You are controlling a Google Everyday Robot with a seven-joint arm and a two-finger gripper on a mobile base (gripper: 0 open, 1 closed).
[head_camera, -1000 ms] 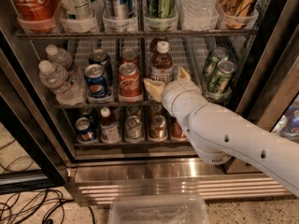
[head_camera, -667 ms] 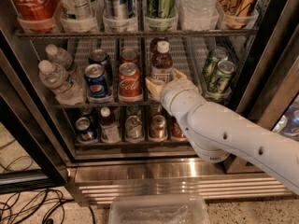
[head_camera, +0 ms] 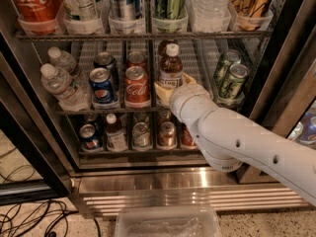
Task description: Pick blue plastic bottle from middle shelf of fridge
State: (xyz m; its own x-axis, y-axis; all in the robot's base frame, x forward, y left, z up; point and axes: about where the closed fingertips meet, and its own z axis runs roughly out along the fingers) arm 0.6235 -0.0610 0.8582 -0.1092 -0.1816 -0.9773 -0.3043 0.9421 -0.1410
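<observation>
Weight matters here: the blue plastic bottle (head_camera: 171,65) looks full of dark drink, so it is probably heavy for its size, with walls that may give under a hard squeeze and may be slick from the cold. It stands upright near the front edge of the middle-shelf bench (head_camera: 98,111) in the fridge (head_camera: 284,33), just right of a red cola can (head_camera: 137,85). The gripper (head_camera: 174,88) is at its lower body; the jaws are closed. The labelled body, below the shoulder, seems the safest hold

The end effector (head_camera: 174,88) has edged left against the blue plastic bottle (head_camera: 171,69).
</observation>
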